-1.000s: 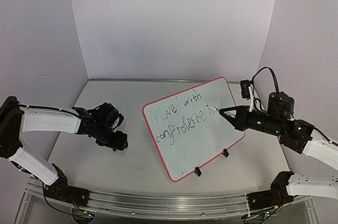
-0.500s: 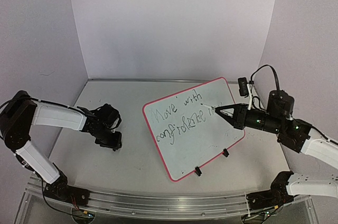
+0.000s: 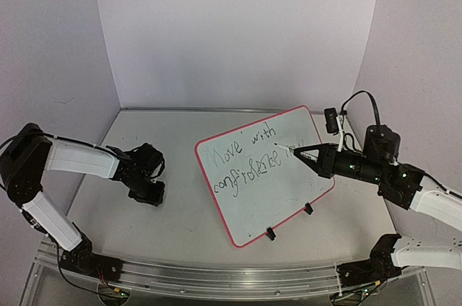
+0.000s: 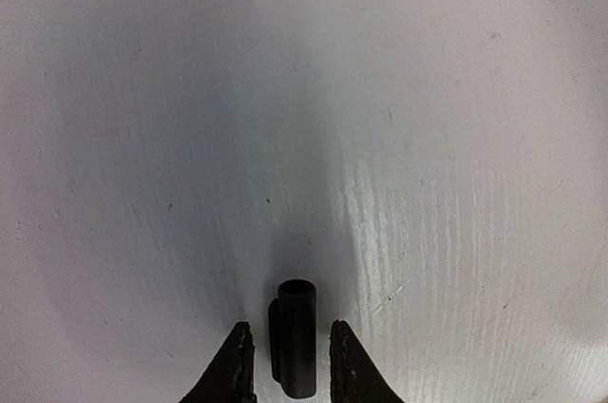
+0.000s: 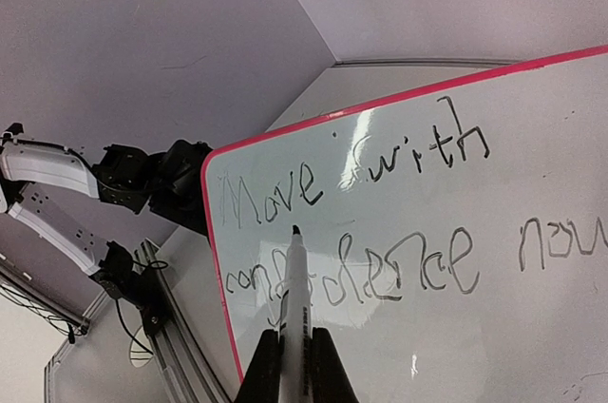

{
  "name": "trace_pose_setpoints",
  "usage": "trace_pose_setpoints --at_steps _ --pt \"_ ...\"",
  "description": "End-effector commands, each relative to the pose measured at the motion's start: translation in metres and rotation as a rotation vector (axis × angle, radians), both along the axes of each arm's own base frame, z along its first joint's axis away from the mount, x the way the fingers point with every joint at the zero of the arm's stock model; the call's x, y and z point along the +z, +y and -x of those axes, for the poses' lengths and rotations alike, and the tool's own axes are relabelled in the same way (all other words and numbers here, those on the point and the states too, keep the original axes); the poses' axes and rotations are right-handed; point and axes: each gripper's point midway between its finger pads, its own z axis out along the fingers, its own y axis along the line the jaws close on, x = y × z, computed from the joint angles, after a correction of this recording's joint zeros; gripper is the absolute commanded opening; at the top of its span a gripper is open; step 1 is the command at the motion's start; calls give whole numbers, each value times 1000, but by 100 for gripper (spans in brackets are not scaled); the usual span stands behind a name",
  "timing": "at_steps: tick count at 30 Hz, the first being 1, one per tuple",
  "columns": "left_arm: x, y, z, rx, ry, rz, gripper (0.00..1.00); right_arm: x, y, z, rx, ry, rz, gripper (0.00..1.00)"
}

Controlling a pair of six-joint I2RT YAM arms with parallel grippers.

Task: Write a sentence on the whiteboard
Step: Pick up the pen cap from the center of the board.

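The whiteboard [image 3: 268,208] [image 5: 532,336], white with a pink-red rim, stands tilted on two black clip feet right of centre. The sentence [image 3: 253,158] [image 5: 380,222] runs in two slanted rows: "Move with" over "confidence now". My right gripper [image 3: 304,154] [image 5: 294,335] is shut on a white marker [image 5: 296,294], its black tip bare and close to the board between the rows. Left of the board my left gripper [image 3: 148,193] [image 4: 290,327] hangs low over the table, its jaws open on either side of a black marker cap [image 4: 296,336], with thin gaps both sides.
The grey-white table [image 3: 180,219] is walled in by pale panels at the back and both sides. A metal rail [image 3: 216,277] runs along the near edge by the arm bases. The right arm's cable [image 3: 361,100] loops above its wrist.
My left gripper has drawn a little to the left and narrowed its jaws around the cap. The right gripper has shifted the marker slightly along the board.
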Motion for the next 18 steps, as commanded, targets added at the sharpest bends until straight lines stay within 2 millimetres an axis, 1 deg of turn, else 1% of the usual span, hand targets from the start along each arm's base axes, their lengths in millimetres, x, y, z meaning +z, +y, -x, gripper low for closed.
trace_pose_setpoints --at_steps 1,6,10,18 --pt "9 2 -4 17 -11 -4 25 9 -1 -4 -21 -32 -29 0" --pt "7 2 -1 16 0 3 23 9 -2 -5 -30 -32 -28 0" --pt "2 2 2 21 22 1 17 8 -2 -6 -34 -28 -27 0" --pt "-7 4 9 39 49 3 5 14 -3 -7 -45 -30 -40 0"
